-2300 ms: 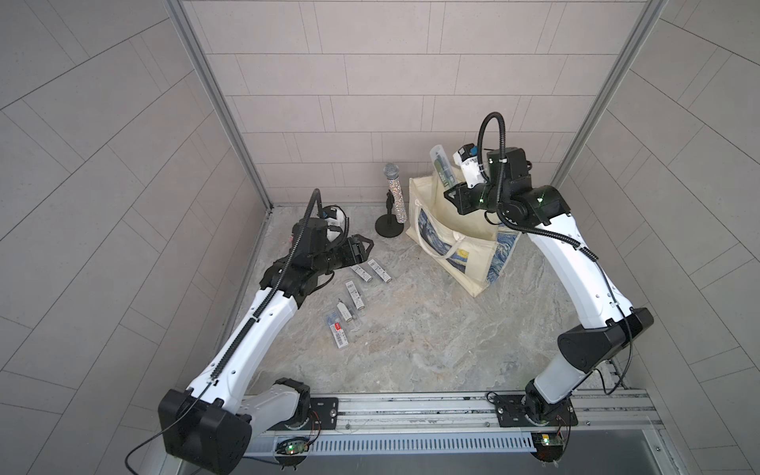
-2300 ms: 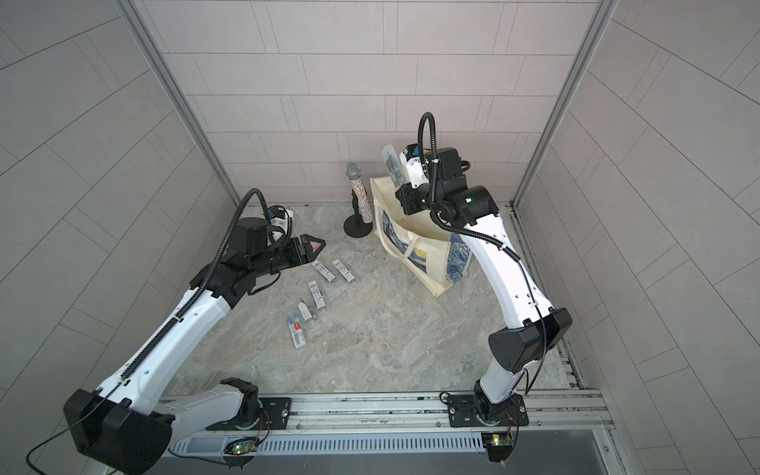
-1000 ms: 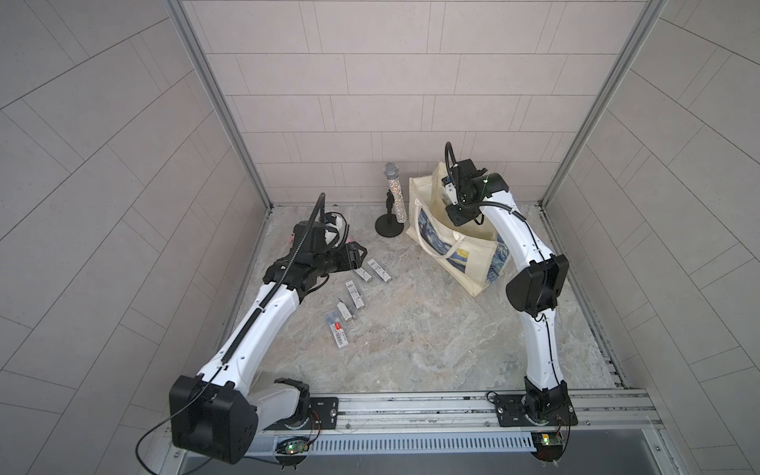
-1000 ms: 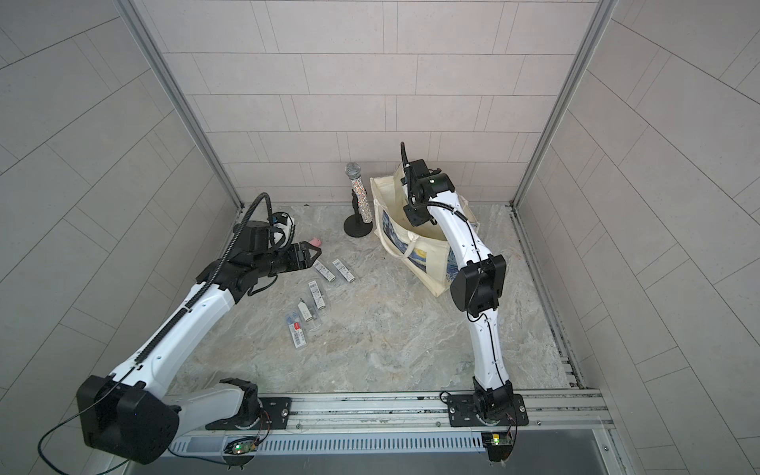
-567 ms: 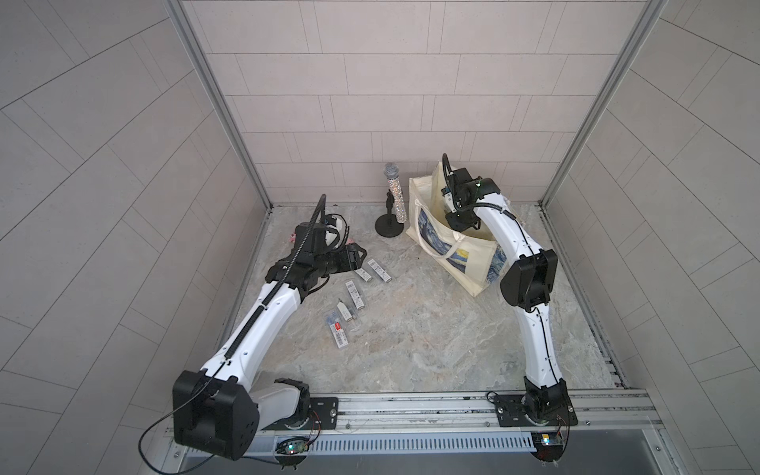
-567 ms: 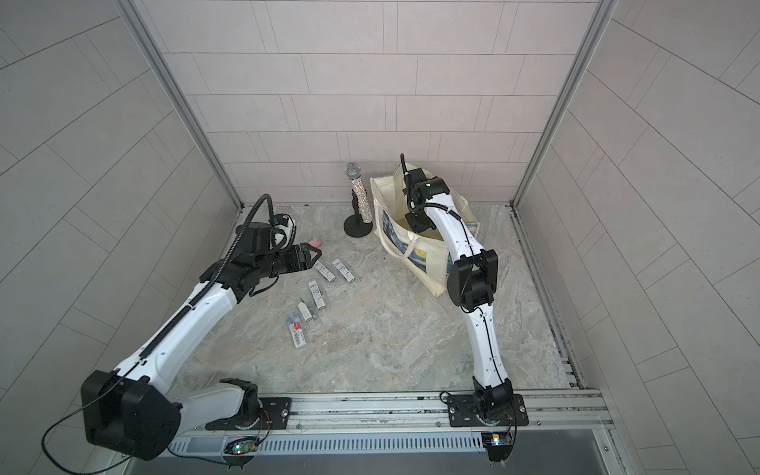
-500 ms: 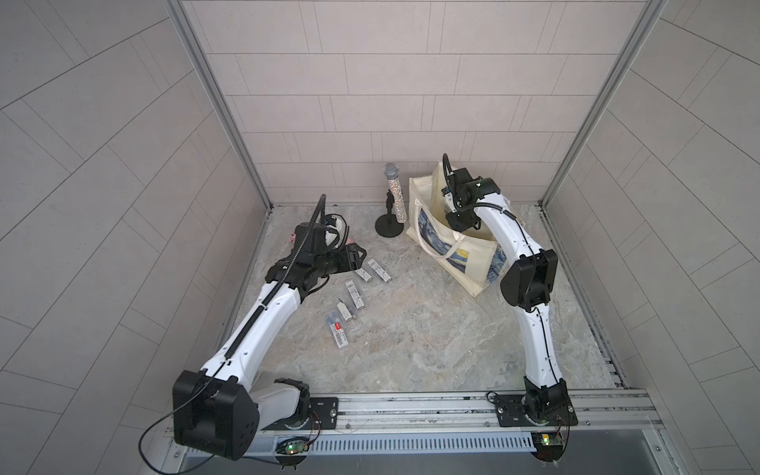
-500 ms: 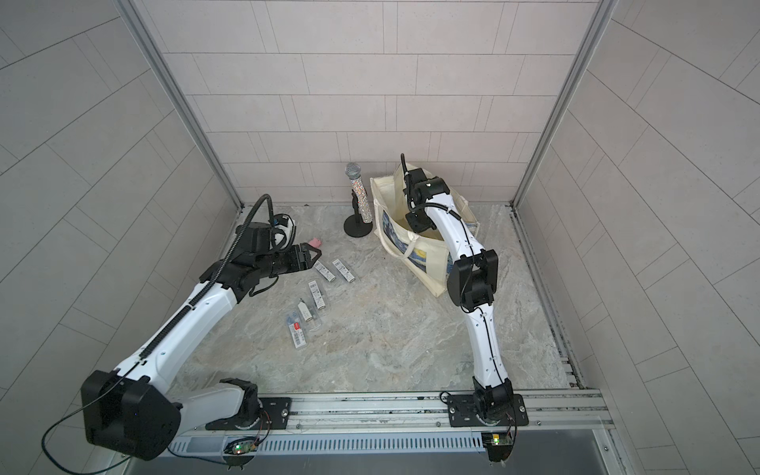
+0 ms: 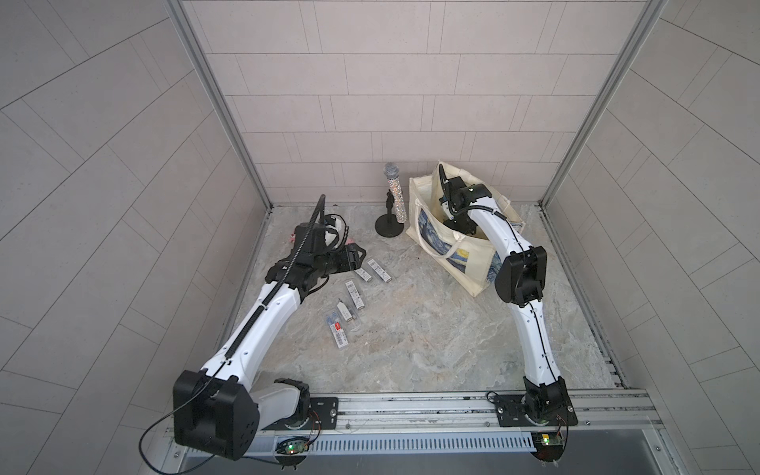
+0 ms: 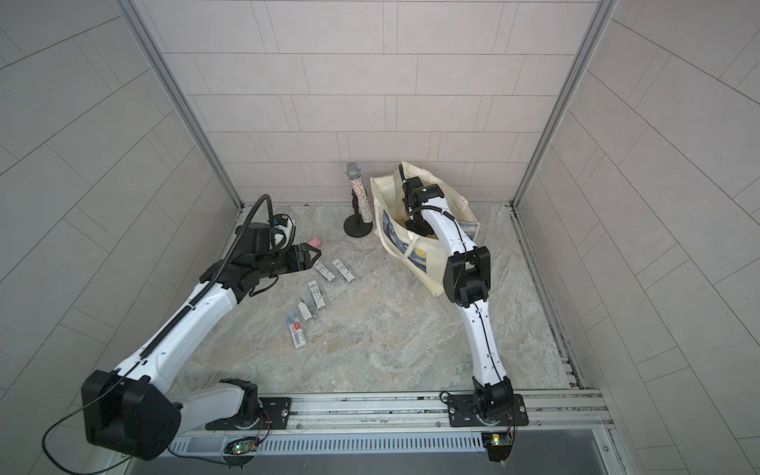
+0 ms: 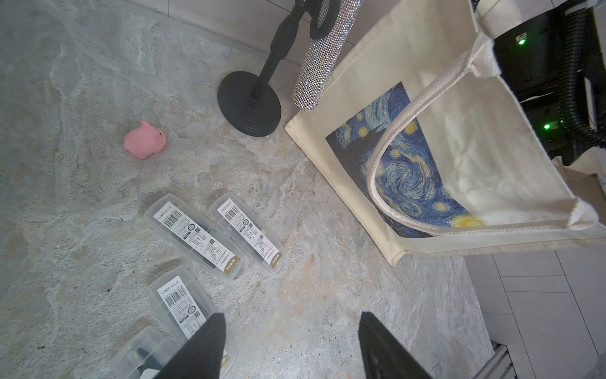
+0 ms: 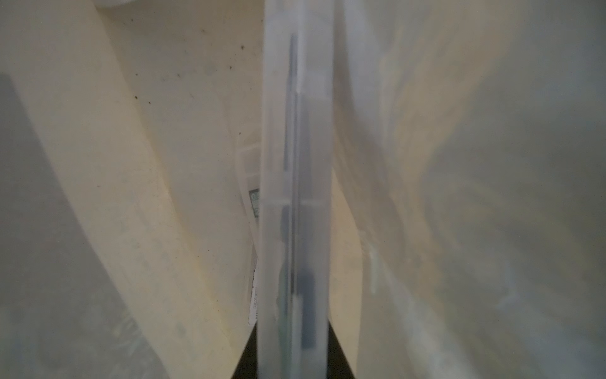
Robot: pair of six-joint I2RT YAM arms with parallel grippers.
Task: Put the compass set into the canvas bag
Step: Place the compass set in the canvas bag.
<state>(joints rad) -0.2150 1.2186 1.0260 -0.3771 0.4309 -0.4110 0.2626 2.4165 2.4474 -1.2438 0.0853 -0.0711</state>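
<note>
Right tool (image 12: 292, 354) gripping compass set (image 12: 295, 164) inside canvas bag (image 9: 464, 263); left tool (image 11: 292, 344) hanging open, holding nothing.

Bag is standing at 1 o'clock on the tabletop (image 9: 411, 362), mouth open, starry print facing out. Right arm (image 9: 497, 234) is reaching down into it, hiding its tool in both top views. The wrist view is showing dark fingers clamping the clear compass set edge-on, cream bag walls all round. Can't tell whether the set is touching the bag's bottom. Left tool is hovering at 10 o'clock, jaws apart, just above the spare cases (image 9: 354, 294), which are lying flat around 9 o'clock. Microphone (image 9: 394, 193) is standing on its stand at 12 o'clock, just beside the bag. Pink pig toy (image 11: 146, 140) is sitting at 11 o'clock, apart from the cases.
</note>
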